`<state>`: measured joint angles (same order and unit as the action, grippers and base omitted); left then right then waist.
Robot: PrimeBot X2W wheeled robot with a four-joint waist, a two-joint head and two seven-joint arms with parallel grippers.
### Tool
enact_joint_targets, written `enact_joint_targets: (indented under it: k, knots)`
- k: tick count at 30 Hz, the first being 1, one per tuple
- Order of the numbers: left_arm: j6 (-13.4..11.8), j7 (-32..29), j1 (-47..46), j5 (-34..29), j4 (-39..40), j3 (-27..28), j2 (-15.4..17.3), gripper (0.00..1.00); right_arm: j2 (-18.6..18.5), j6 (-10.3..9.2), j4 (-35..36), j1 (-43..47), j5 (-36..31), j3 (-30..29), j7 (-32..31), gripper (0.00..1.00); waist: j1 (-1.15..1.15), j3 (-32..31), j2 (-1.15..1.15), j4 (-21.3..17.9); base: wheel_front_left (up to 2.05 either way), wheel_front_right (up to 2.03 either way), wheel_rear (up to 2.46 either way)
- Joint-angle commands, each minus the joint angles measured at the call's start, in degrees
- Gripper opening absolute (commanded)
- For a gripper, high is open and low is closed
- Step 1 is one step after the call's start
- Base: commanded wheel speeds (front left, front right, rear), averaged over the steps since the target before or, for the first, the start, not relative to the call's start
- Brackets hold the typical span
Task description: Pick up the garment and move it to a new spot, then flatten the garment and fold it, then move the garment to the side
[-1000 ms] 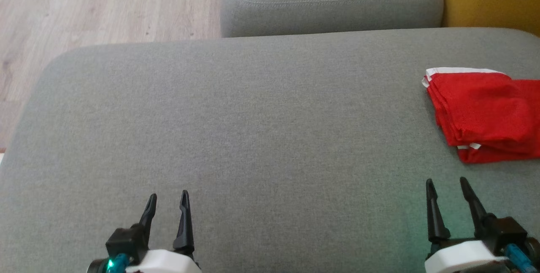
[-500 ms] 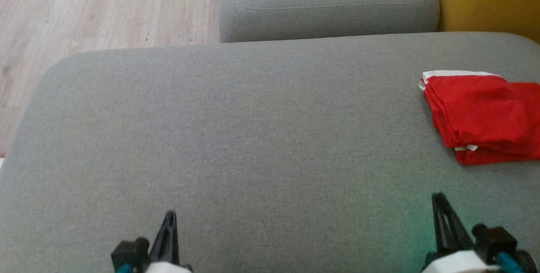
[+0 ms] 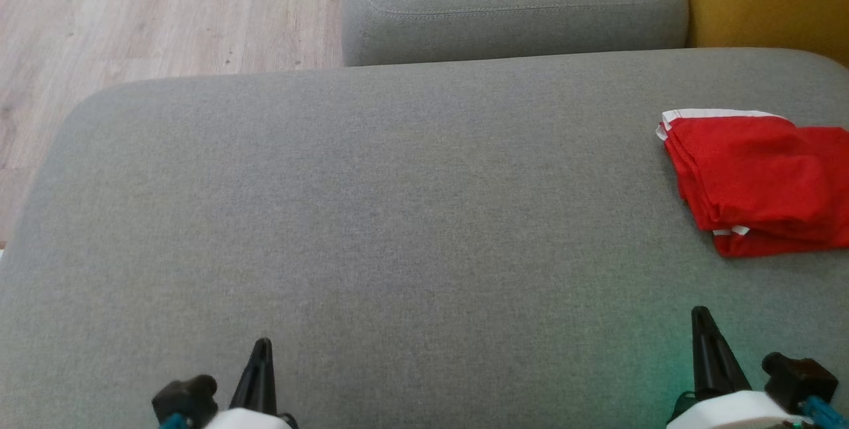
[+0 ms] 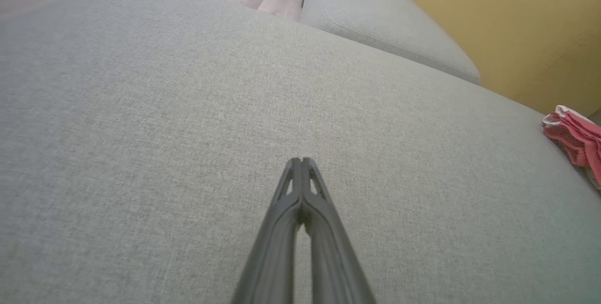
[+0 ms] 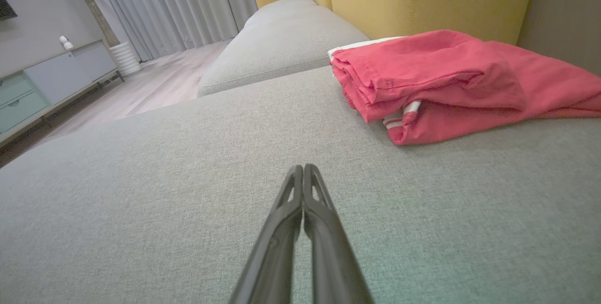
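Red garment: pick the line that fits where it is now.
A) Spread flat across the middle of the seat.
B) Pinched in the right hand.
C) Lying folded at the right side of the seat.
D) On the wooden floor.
C: the red garment lies folded on the grey seat near its right side, apart from the shut right hand.
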<state>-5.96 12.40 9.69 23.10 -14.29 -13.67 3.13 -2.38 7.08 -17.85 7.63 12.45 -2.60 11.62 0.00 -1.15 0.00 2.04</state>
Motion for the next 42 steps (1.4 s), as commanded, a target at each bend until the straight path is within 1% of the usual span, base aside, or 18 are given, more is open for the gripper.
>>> enact_joint_targets:
  k: [1,10,42]
  knots:
    - [0.6,-0.2,-3.0,1.8,1.6,1.2,0.5,0.0,-0.1,0.06,2.1,-2.5,2.1,-0.3,-0.3,0.0,0.0,0.0,0.0,0.0,0.0,0.0,0.0]
    - [1.6,-1.3,-4.0,7.1,1.4,2.2,0.8,0.0,-0.1,0.09,2.2,-3.3,7.8,-0.6,-1.6,0.0,0.0,0.1,0.0,-0.2,0.0,0.0,0.0]
    - [5.5,-6.0,-7.8,28.6,1.1,6.8,1.4,0.0,-0.2,0.19,2.7,-6.7,31.4,-1.7,-7.0,0.0,0.0,0.5,0.0,-0.8,0.0,0.0,0.0]
